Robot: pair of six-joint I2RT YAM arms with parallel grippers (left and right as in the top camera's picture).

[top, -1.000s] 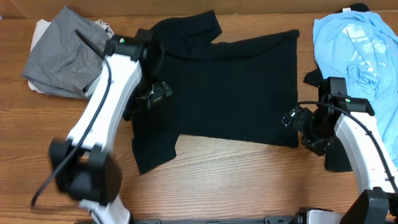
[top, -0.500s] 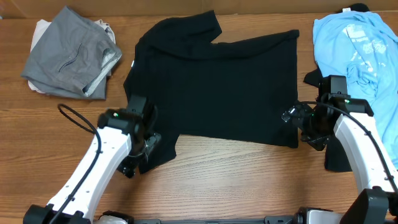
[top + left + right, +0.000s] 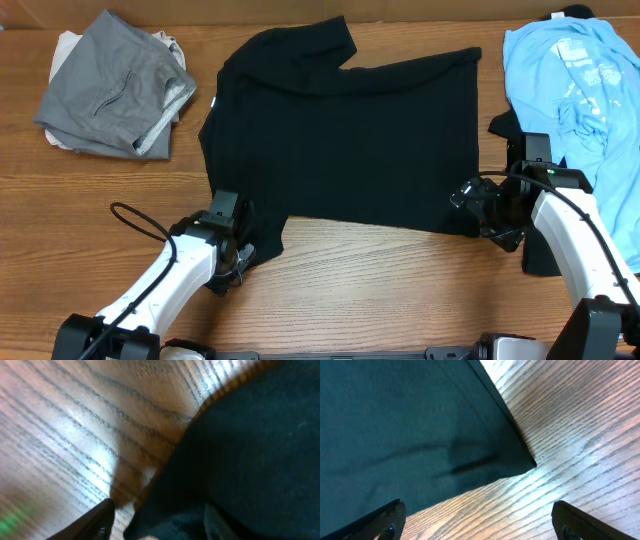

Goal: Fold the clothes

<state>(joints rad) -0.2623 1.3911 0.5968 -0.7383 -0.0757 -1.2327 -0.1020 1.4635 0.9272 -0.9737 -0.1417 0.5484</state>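
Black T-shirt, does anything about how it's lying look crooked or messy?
Yes. The black T-shirt lies slightly askew on the table, and its far sleeve is rumpled against the body rather than spread flat like the near sleeve.

The table is wood with striped grain and a low sheen, glaring pale in the 2 wrist views. At centre, the black T-shirt is soft matt cloth. Grey trousers, upper left, and the light blue tee, upper right, are matt cloth. The 2 arms wear smooth white plastic.

Black T-shirt, flat (grey trousers left)
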